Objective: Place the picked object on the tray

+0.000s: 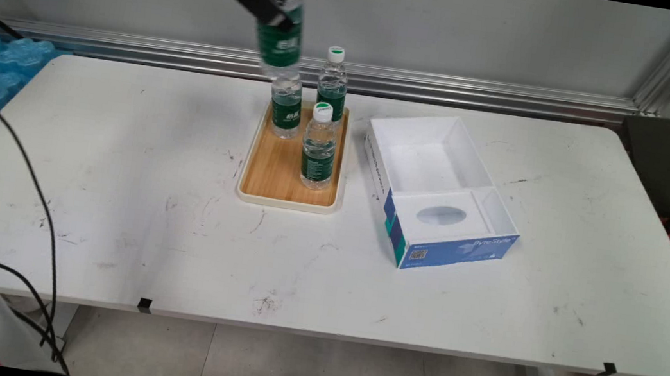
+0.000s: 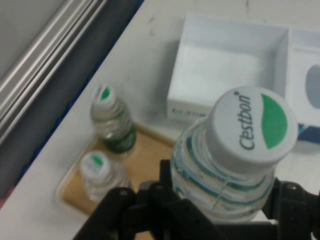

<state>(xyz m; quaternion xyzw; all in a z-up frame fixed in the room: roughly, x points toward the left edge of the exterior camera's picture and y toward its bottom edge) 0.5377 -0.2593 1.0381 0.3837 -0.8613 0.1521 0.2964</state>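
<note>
Main view shows the black hand high up near the top edge, closed around a water bottle. This held bottle is up in the air, well above the worktop. It has a green label and hangs almost upright, just over the back left end of a wooden tray.

Hand view shows the same held bottle from above, very close. Its white cap has a green patch and the word "Cestbon" on it. The hand's black fingers press on both sides of the bottle, below its neck.

Three more bottles stand upright on the tray. One back bottle is right below the held one. Another back bottle stands just beside it to the right. A front bottle stands nearer the middle of the tray.

An open white box with a blue front lies on the worktop near the tray, on its right. It does not touch the tray.
</note>
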